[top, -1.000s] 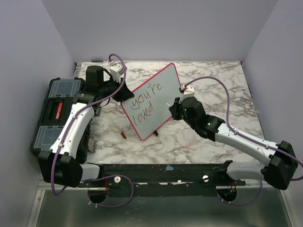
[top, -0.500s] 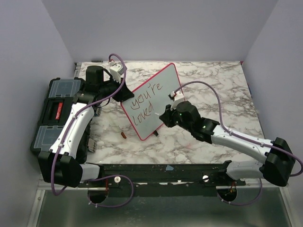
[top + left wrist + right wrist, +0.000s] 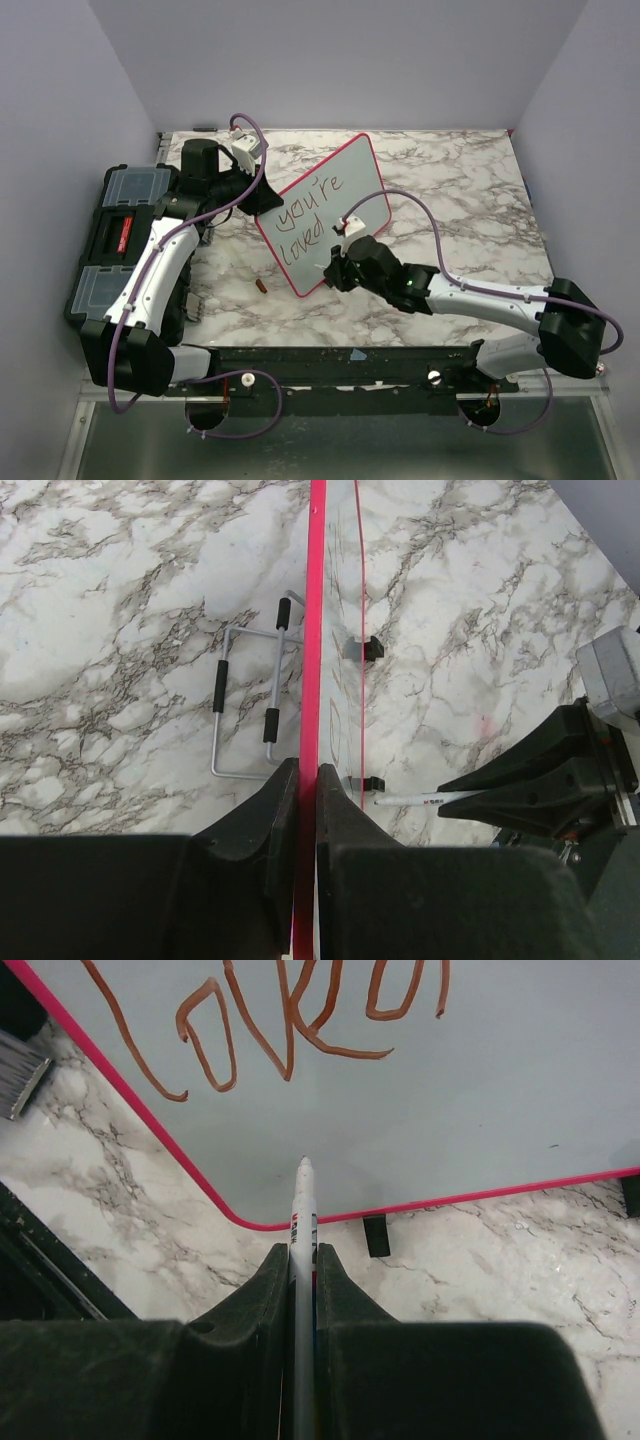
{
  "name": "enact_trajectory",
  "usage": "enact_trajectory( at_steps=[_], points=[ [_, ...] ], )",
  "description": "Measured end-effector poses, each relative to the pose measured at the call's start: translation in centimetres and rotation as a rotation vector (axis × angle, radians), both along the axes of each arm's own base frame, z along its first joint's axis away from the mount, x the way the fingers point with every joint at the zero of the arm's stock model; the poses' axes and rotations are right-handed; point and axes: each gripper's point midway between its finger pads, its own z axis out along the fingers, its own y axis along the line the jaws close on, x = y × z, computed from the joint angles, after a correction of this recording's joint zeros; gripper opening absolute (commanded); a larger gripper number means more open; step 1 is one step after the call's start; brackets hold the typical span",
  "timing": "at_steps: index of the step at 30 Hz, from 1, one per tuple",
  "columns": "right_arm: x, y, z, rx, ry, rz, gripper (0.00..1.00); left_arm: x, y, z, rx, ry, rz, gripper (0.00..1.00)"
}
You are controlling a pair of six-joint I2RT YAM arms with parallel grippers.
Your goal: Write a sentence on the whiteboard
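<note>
We see left gripper point(image 3: 308, 772) clamped on whiteboard point(image 3: 322, 212) red frame, board standing on marble table point(image 3: 470, 190). Right gripper point(image 3: 301, 1260) clenches marker point(image 3: 303, 1210), tip near board's lower corner under "loved".

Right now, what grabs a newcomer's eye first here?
The red-framed whiteboard stands propped in the middle of the marble table, with "you're loved" handwritten on it. The left jaws clamp its edge, while the right jaws hold a white marker aimed at the board's blank lower corner. A black toolbox sits at the far left.
</note>
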Motion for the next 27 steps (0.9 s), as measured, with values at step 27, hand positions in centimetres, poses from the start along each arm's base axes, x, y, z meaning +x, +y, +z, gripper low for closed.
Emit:
enact_trajectory(
  at_steps=[27],
  points=[
    [1.4,1.6,-1.1,-0.051,-0.007,-0.01,0.01,0.1,0.0,0.1,0.002,-0.011,0.0,0.0]
  ],
)
